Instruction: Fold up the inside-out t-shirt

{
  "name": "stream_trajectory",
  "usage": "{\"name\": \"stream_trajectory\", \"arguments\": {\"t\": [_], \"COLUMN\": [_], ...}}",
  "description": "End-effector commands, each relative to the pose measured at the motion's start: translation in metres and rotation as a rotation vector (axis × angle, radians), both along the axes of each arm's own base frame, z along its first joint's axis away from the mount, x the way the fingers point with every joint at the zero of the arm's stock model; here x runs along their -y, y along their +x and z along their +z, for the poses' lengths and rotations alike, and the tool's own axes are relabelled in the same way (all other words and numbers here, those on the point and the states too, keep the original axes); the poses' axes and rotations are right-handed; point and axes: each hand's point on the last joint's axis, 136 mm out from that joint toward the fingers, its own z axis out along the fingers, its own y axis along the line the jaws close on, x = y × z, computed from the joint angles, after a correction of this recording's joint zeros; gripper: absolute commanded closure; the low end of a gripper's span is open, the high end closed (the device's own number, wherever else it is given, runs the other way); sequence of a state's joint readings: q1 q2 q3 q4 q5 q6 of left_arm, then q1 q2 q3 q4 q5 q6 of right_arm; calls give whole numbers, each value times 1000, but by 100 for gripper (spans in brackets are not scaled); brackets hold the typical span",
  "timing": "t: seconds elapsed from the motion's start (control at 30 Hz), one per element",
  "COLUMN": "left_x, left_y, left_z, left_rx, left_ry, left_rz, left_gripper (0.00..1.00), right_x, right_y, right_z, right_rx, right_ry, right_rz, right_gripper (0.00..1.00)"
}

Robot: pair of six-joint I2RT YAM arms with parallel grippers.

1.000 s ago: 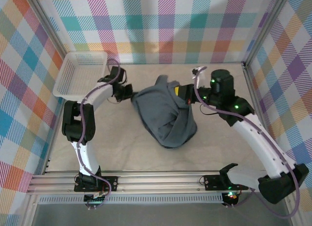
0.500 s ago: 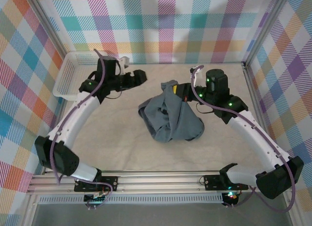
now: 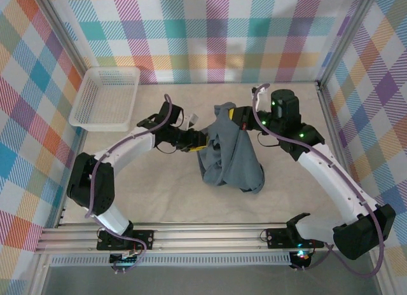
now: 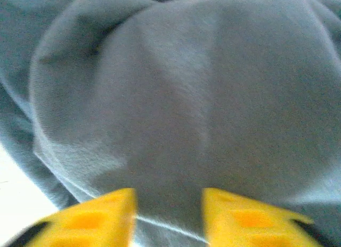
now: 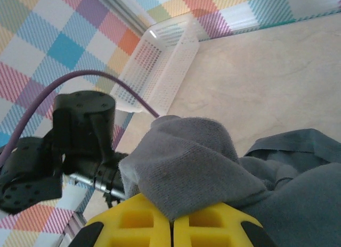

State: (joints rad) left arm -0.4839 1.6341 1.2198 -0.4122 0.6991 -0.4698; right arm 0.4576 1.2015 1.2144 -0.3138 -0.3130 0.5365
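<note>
Well left of t-shirt [image 3: 232, 158], white basket [image 3: 105, 101].

Bunched inside-out t-shirt [image 3: 230, 156] blocks the way straight ahead of the left gripper [image 3: 202, 140] and drapes beneath the right gripper [image 3: 233, 115]. Bare table [image 3: 152, 193] lies open behind and beside the left gripper; a white basket [image 3: 105, 98] stands well behind it, near the plaid wall [image 3: 222, 34].
</note>
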Motion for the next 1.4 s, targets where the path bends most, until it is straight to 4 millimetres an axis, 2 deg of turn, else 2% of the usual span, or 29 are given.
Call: {"name": "stream_trajectory", "arguments": {"t": [0.0, 0.07, 0.13, 0.23, 0.27, 0.33, 0.37, 0.4, 0.47, 0.53, 0.63, 0.77, 0.87, 0.9, 0.93, 0.97, 1.0, 1.07, 1.13, 1.2, 1.27, 1.3, 1.33, 1.37], "left_x": [8, 3, -6, -16, -14, 3, 14, 20, 24, 24, 34, 48, 58, 60, 62, 62, 61, 57, 50, 42, 34, 32, 29, 27], "left_y": [7, 17, 22, 17, 12, -7, -21, -25, -16, -3, 15, 32, 38, 40, 41, 42, 43, 41, 38, 28, 19, 14, 11, 8], "left_z": [60, 89, 104, 89, 82, 74, 68, 60, 48, 33, 26, 26, 34, 39, 42, 47, 55, 81, 110, 134, 146, 149, 152, 152], "left_rx": [164, 221, 249, 297, 337, 463, 523, 558, 592, 596, 635, 652, 659, 664, 662, 656, 635, 549, 404, 315, 312, 311, 311, 310], "left_ry": [-133, -210, -220, -50, 9, 57, 63, 75, 93, 136, 142, 129, 91, 76, 65, 55, 33, -76, -217, -326, -329, -322, -312, -300], "left_rz": [-8, 41, 80, 47, 4, -157, -244, -273, -253, -232, -208, -201, -195, -184, -175, -159, -132, -71, -10, 25, 40, 36, 32, 32], "left_gripper": [100, 100, 100, 98, 82, 55, 46, 40, 31, 27, 21, 12, 9, 14, 27, 59, 97, 100, 100, 100, 100, 100, 100, 100], "right_x": [11, 26, 39, 28, 25, 22, 21, 21, 19, 16, 13, 9, 7, 8, 9, 12, 18, 37, 67, 97, 99, 95, 91, 86], "right_y": [2, 10, 15, 4, 1, -1, -2, -2, -3, -3, -4, -6, -5, -4, -3, 0, 5, 17, 33, 48, 50, 48, 44, 41], "right_z": [0, -26, -49, -53, -52, -49, -48, -47, -44, -40, -34, -28, -32, -35, -38, -43, -50, -69, -98, -147, -184, -194, -200, -198], "right_rx": [3, -73, -166, -171, -170, -167, -164, -164, -163, -164, -165, -171, -190, -202, -213, -226, -246, -305, -361, -410, -446, -480, -527, -545], "right_ry": [11, 11, 68, 141, 154, 161, 161, 159, 162, 172, 188, 208, 213, 208, 200, 184, 167, 136, 103, -2, -84, -94, -88, -70], "right_rz": [-49, -111, -135, -21, 6, 31, 40, 45, 60, 76, 102, 131, 137, 128, 116, 88, 53, -38, -122, -199, -146, -102, -63, -33], "right_gripper": [99, 97, 100, 100, 100, 100, 100, 100, 100, 100, 100, 100, 100, 100, 100, 100, 100, 98, 94, 93, 93, 91, 88, 83]}}
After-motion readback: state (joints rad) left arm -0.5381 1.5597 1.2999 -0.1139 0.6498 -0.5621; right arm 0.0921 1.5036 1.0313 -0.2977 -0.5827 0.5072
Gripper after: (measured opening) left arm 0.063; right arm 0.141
